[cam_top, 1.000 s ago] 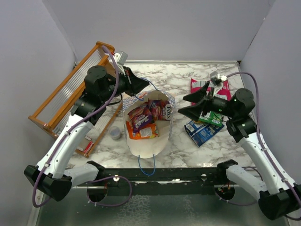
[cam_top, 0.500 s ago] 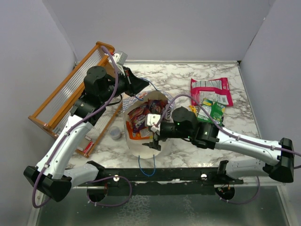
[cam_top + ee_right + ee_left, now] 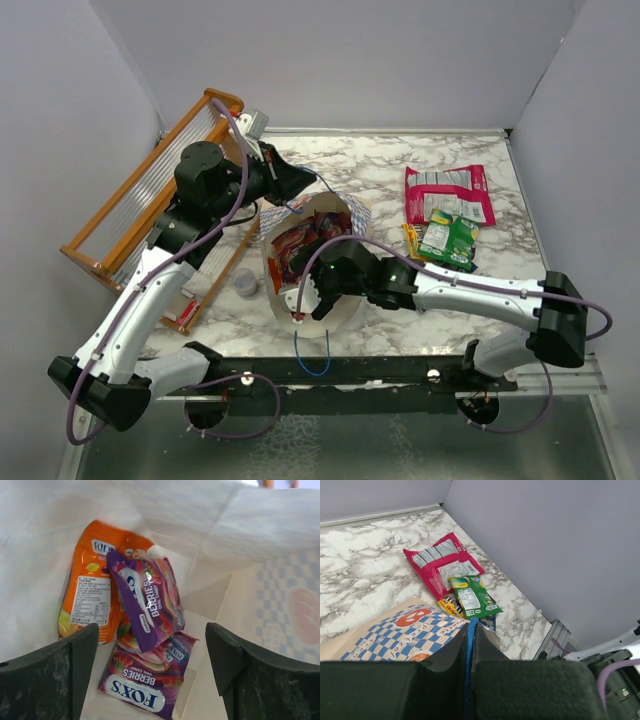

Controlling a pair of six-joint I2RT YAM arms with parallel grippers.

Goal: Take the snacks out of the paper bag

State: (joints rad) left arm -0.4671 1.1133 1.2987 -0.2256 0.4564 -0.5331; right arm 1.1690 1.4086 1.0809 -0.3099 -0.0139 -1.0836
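Note:
The paper bag (image 3: 345, 212) lies on the marble with its cream mouth toward the near edge. My left gripper (image 3: 300, 186) is shut on its thin blue string handle (image 3: 468, 645) at the far side. My right gripper (image 3: 308, 283) reaches into the mouth, open. Between its fingers (image 3: 150, 632) lie snacks on the bag's floor: an orange packet (image 3: 90, 600) and two purple Fox's packets (image 3: 147, 597), none touched. Out on the table at the right lie a pink-red pouch (image 3: 448, 193), a green packet (image 3: 448, 240), a yellow bar (image 3: 449, 605) and a blue packet (image 3: 490, 622).
An orange wooden rack (image 3: 150, 190) leans at the far left beside my left arm. A small grey-blue cup (image 3: 246, 285) stands just left of the bag. Grey walls close in the table at the back and both sides.
My right arm swung from over the snacks at the right across to the bag's mouth and reached inside. The left gripper kept hold of the handle.

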